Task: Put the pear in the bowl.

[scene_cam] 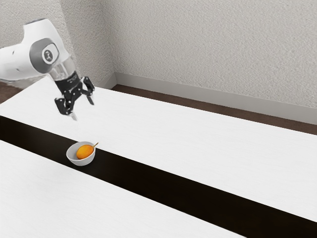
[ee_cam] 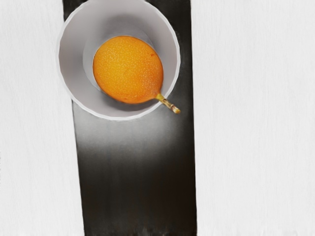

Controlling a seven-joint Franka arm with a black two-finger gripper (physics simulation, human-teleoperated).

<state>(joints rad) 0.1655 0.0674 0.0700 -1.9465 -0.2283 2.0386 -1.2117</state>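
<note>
My gripper hangs in the air above the table, higher than the bowl, its two fingers spread wide with nothing between them. Below it, the white bowl stands upright on the black stripe. Inside the bowl lies the orange-yellow pear, its stem poking out over the rim. In the wrist view the pear rests in the bowl, and its stem crosses the rim.
The white table carries a long black stripe running under the bowl. Behind the table's far edge is a textured wall with a grey baseboard.
</note>
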